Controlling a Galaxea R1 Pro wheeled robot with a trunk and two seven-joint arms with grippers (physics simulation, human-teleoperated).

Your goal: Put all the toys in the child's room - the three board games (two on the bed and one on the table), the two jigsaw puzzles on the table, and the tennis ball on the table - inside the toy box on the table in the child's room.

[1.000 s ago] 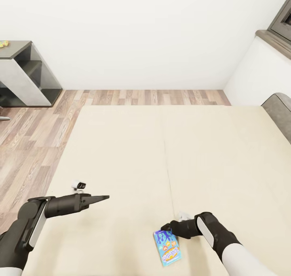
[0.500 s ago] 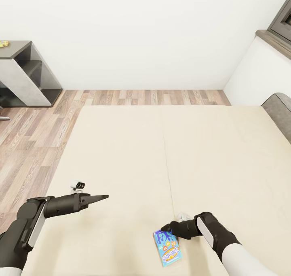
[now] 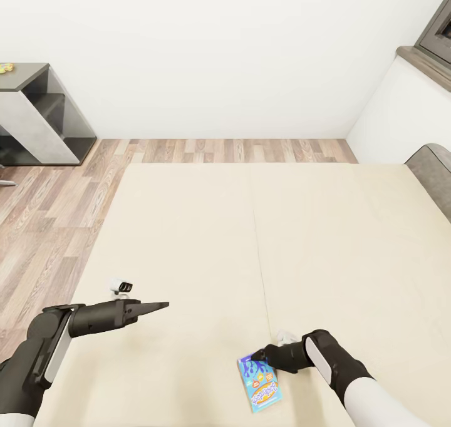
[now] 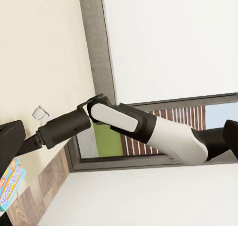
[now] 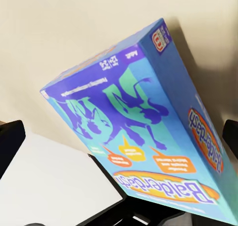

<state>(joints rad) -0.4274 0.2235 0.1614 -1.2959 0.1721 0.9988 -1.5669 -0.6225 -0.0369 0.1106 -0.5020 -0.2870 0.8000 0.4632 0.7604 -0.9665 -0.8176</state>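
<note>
A blue board game [image 3: 262, 383] with cartoon figures lies on the beige bed [image 3: 188, 226] near its front edge. My right gripper [image 3: 255, 355] is at the box's far end. In the right wrist view the board game [image 5: 139, 126] looks tilted and sits between the dark fingertips [image 5: 10, 141], which stand wide apart, so the gripper is open. My left gripper [image 3: 164, 304] hovers over the mattress to the left, open and holding nothing. The left wrist view looks across at the right arm [image 4: 124, 124] and a corner of the board game [image 4: 10, 184]. A corner of the table [image 3: 28, 76] is at far left.
A small yellow thing [image 3: 6, 67] lies on the table's dark-grey end. Wood-plank floor [image 3: 56, 214] runs between table and bed. The grey headboard [image 3: 432, 164] and a grey-brown window ledge [image 3: 401, 114] close off the right side. A white wall stands behind.
My right gripper has settled slightly lower onto the far end of the blue box, which has shifted a touch. The left arm has stayed still.
</note>
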